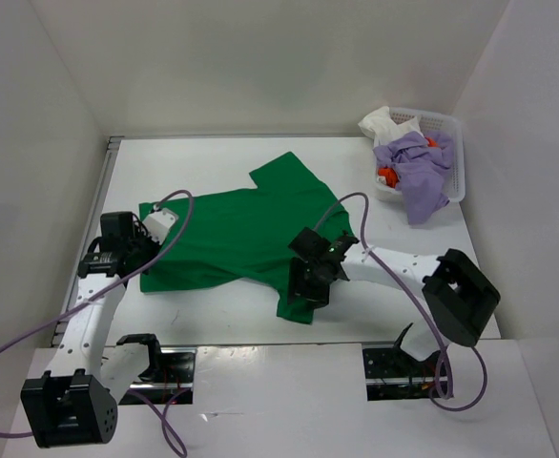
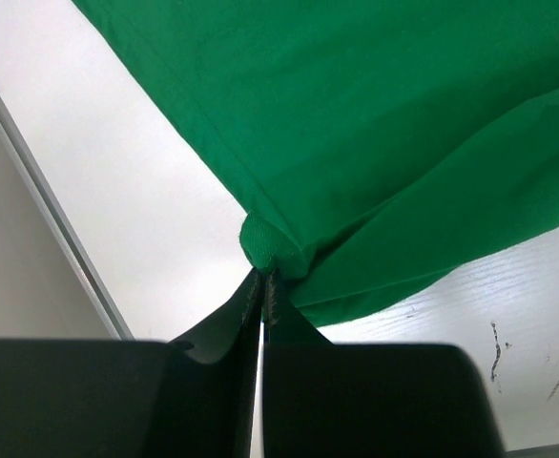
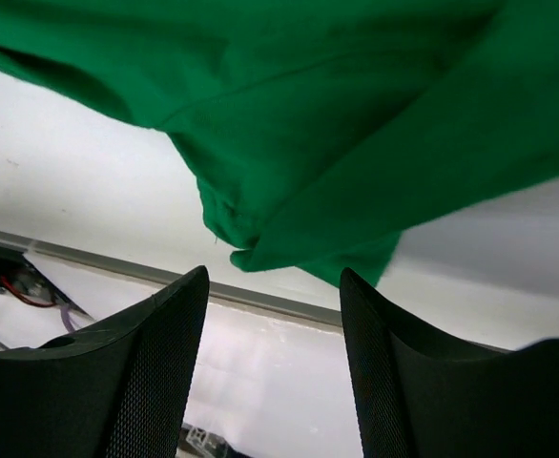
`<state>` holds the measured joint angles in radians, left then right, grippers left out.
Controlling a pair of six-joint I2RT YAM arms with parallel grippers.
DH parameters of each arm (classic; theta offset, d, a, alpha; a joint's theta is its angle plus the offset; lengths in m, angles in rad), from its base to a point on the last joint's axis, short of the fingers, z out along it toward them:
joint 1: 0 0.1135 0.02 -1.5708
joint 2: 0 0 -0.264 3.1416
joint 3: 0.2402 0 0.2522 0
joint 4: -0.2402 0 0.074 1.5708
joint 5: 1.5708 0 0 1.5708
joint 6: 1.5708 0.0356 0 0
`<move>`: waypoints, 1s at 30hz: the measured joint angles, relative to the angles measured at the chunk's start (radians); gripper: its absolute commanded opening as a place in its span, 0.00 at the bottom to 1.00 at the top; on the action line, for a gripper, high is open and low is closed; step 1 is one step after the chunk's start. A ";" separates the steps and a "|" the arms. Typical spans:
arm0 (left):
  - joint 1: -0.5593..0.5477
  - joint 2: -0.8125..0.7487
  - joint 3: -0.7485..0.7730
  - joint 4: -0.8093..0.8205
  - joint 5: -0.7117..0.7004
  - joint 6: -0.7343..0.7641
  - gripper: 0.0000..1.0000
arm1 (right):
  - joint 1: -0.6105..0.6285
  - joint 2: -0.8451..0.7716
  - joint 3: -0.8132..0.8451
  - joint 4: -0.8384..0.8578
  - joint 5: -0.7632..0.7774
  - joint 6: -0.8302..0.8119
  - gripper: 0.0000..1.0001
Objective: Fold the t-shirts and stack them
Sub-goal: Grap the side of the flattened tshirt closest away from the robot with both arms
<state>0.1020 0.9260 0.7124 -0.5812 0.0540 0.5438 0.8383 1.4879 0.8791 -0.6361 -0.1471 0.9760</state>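
The green t-shirt [image 1: 251, 234] is found spread across the middle of the white table [image 1: 213, 162], largely flat, with one sleeve pointing toward the far side and folds gathered along its near right edge.

The left gripper [image 2: 263, 286] is seen at the shirt's left edge. Its jaws are pressed together, and a small bunched corner of the green cloth is pinched at their tips. From that pinch the fabric is drawn up and away in a taut sheet.

The right gripper [image 3: 272, 281] is placed at the near right corner of the same shirt. Its fingers [image 3: 165, 363] are held well apart and nothing is caught between them. A folded hem of the green cloth is noted just beyond the fingertips, apart from both.

A white mesh basket [image 1: 457, 157] is recorded at the far right corner of the table. The lavender t-shirt [image 1: 418, 172] is draped over its near rim, the white t-shirt [image 1: 384, 122] is heaped at its far left side, and a patch of the orange-red t-shirt [image 1: 387, 176] is visible beside the lavender one.
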 measured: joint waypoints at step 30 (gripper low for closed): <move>-0.009 -0.142 -0.032 -0.061 -0.158 0.085 0.00 | -0.229 -0.744 -0.099 -0.343 0.008 0.125 0.00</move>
<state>0.0929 0.7845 0.6804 -0.6418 -0.1040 0.6292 0.6094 0.7441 0.7803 -0.9791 -0.1390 1.1007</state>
